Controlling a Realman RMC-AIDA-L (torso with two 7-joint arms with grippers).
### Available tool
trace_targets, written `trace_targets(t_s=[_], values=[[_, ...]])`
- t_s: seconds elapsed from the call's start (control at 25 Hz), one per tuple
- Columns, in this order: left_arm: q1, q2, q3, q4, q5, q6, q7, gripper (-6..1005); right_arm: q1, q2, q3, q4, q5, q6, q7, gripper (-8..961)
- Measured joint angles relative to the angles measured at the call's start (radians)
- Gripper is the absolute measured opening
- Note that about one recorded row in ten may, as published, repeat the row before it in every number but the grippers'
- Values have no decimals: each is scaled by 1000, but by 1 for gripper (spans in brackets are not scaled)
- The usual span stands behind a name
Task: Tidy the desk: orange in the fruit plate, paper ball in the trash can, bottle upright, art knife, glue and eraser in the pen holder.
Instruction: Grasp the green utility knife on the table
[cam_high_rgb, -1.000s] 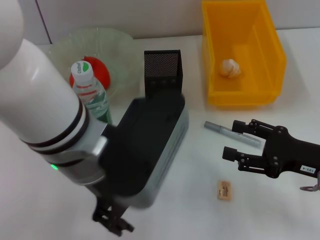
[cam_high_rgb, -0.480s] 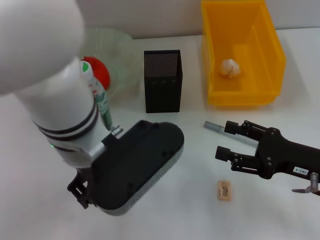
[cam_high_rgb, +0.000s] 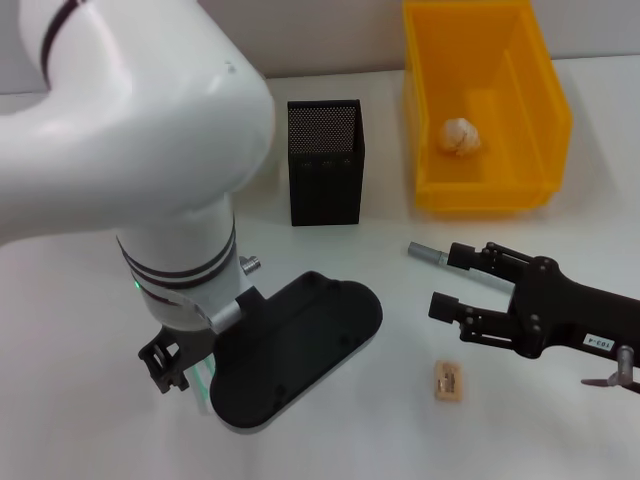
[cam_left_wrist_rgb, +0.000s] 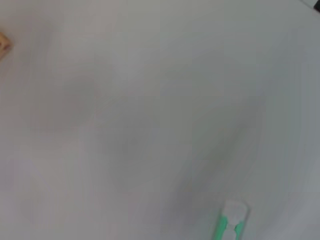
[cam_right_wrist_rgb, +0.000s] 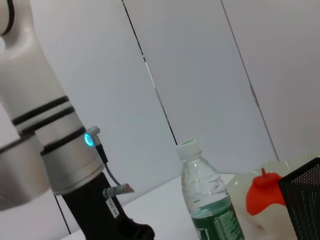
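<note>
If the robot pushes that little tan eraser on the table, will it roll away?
Probably not. The eraser looks like a flat little block lying on its broad face on the white table, so it should slide or stay put rather than roll. It is the smallest thing here, so it is likely very light and could skid if the right gripper nudges it.

Probably a lab test bench: bare white table (cam_high_rgb: 400, 440) against plain grey panelled walls (cam_right_wrist_rgb: 200, 75).
</note>
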Motion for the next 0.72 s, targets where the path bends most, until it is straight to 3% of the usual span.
trace_targets(t_s=[0.72], values=[[-35, -16, 131, -99, 18, -80, -13, 652, 1, 0, -6, 12, 0, -2, -1, 830]])
